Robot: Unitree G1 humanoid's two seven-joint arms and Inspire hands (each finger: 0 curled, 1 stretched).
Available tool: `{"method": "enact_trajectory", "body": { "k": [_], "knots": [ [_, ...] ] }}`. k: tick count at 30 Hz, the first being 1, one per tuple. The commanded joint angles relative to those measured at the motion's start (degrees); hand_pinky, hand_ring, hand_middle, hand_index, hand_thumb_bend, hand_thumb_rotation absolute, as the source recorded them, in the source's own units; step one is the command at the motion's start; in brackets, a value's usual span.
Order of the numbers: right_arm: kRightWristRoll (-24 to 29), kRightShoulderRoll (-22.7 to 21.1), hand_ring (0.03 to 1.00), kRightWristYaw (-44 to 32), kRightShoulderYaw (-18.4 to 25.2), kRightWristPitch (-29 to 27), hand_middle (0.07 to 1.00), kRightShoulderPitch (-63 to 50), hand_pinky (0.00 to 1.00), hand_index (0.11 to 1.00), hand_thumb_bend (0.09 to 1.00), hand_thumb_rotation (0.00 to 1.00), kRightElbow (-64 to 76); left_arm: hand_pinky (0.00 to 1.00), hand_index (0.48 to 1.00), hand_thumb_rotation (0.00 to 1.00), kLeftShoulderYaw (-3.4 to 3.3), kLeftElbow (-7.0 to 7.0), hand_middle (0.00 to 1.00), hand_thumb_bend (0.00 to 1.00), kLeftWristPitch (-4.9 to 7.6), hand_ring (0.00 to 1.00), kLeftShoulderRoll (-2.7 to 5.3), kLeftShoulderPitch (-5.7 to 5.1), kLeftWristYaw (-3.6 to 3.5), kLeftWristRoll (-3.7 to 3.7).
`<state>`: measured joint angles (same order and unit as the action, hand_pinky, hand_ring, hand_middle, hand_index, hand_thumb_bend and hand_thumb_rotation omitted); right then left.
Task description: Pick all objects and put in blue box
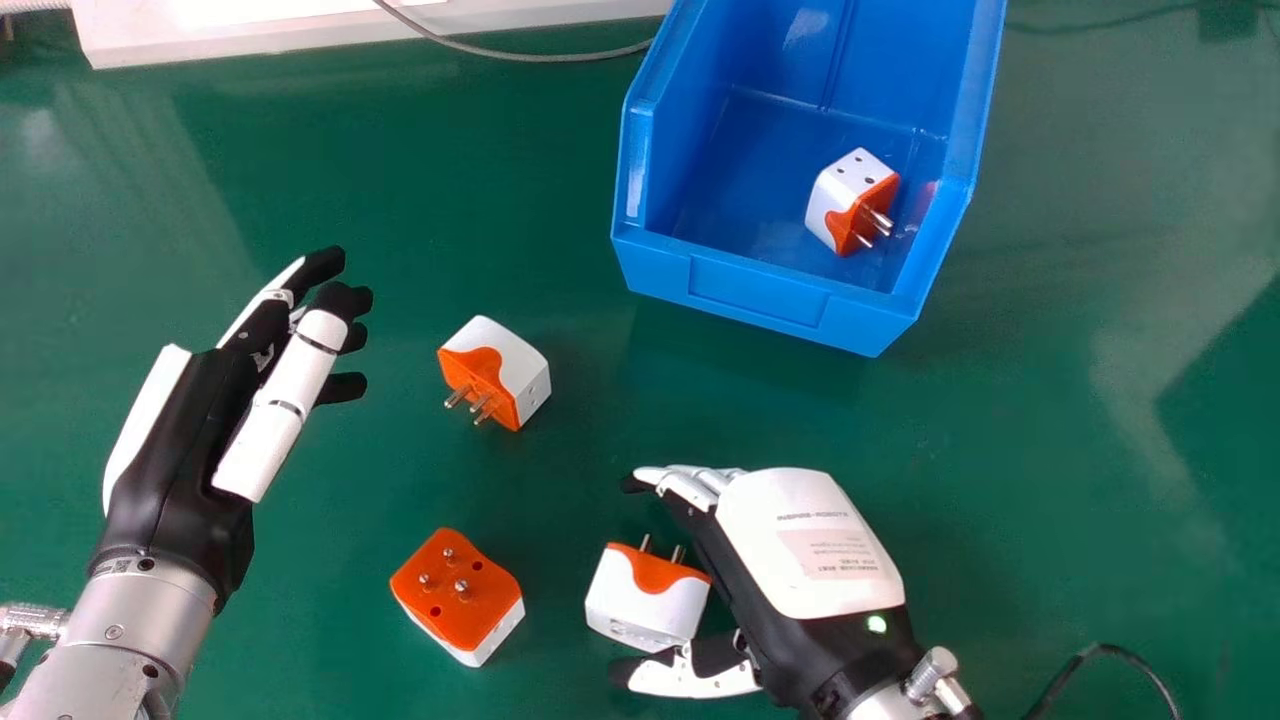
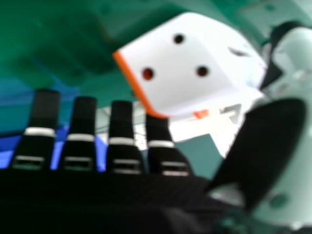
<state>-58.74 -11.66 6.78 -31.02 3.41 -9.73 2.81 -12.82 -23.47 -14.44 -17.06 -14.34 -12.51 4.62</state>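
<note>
In the head view the right hand point(image 1: 810, 540) is at the lower middle, fingers extended past one side of a white and orange adapter point(image 1: 648, 598), thumb on the other. The right hand view has the same adapter point(image 2: 190, 68) between the fingers and thumb point(image 2: 265, 151) of the right hand, not gripped. A second adapter point(image 1: 460, 595) lies pins up to its left, and a third point(image 1: 497, 370) sits farther back. Another adapter point(image 1: 852, 200) rests inside the blue box point(image 1: 770, 290). The left hand point(image 1: 260, 390) hovers at the left with relaxed fingers, holding nothing.
A white object point(image 1: 250, 30) stands at the back left edge, with a grey cable point(image 1: 520, 55) running from it toward the box. A black cable point(image 1: 1110, 652) curves at the lower right. Green table surface point(image 1: 1080, 420) extends right of the box.
</note>
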Motion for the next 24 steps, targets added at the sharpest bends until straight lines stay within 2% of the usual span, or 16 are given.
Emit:
{"method": "enact_trajectory", "body": {
  "k": [1, 9, 19, 24],
  "knots": [
    [-0.15, 0.12, 0.807, -1.12, -0.47, 1.31, 0.828, -0.33, 0.7, 0.811, 0.539, 0.35, 1.38, 0.8, 0.914, 0.87, -0.71, -1.75, 0.88, 0.48, -0.19, 0.87, -0.82, 0.5, -0.22, 0.28],
    [-0.69, -0.27, 0.816, -2.39, -1.43, 3.41, 0.835, -0.22, 0.71, 0.812, 0.537, 0.35, 1.84, 0.8, 0.914, 0.87, -0.77, -2.9, 0.88, 0.48, -1.5, 0.87, -0.95, 0.49, -0.08, 0.15],
    [-1.51, -0.17, 0.818, -2.39, -2.92, 5.13, 0.838, -0.13, 0.71, 0.812, 0.551, 0.29, 1.44, 0.8, 0.913, 0.87, -0.96, -2.93, 0.88, 0.49, -2.01, 0.87, -1.27, 0.72, -0.2, 0.09],
    [-1.95, -0.73, 0.81, -3.39, -3.71, 5.51, 0.833, 0.53, 0.7, 0.803, 0.548, 0.28, 0.89, 0.8, 0.913, 0.87, -1.01, -3.54, 0.88, 0.49, -2.66, 0.87, -1.29, 0.87, -0.19, 0.15]
  ]
}}
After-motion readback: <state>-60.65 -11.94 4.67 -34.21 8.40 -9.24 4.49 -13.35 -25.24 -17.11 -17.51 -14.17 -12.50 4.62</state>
